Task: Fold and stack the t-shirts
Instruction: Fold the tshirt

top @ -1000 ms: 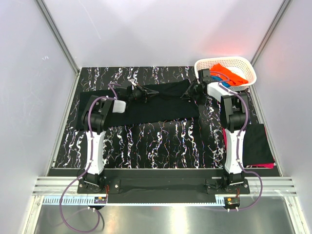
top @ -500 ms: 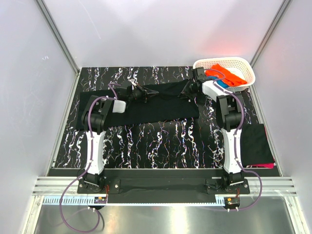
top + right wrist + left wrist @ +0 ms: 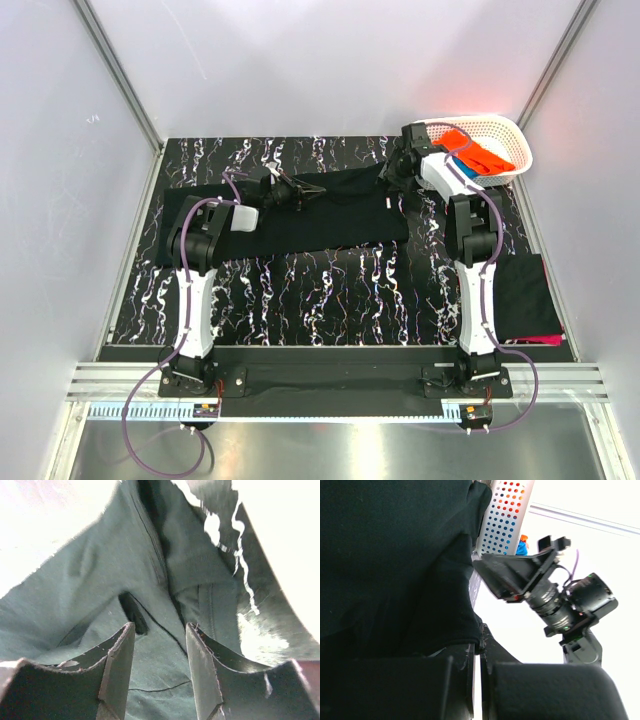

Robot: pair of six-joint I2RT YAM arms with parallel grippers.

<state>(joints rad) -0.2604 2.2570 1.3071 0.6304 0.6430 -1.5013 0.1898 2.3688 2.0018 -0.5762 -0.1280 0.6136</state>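
A black table with white marbling (image 3: 330, 290) carries everything. Across its far half lies a large black cloth t-shirt (image 3: 320, 225), spread wide and mostly flat. It runs from the left edge of the table almost to the basket.

There are two arms. The left arm (image 3: 195, 290) rises from its base, bends at the elbow over the shirt's left end and reaches right along the far hem. The left gripper (image 3: 292, 190) points toward the other arm. In the left wrist view its fingers (image 3: 460, 680) are pressed together with the edge of the black cloth pinched between them.

The right arm (image 3: 478, 290) stands straight up from its base, bends by the basket and turns left. This brings the right gripper (image 3: 392, 172) over the shirt's far right corner. In the right wrist view its jaws stand apart above the cloth's seams and folds, and nothing is gripped.

A small pale fleck (image 3: 388, 203) sits on the shirt near that corner, too small to read.

One white plastic lattice basket (image 3: 522, 150) stands at the far right corner of the table. It holds one orange shirt (image 3: 478, 152) and one blue shirt (image 3: 462, 172) beside it.

Near the right edge, one folded black shirt (image 3: 525, 295) lies on one magenta shirt (image 3: 545, 342), of which only a strip shows at the near side.

That makes five shirts in all.
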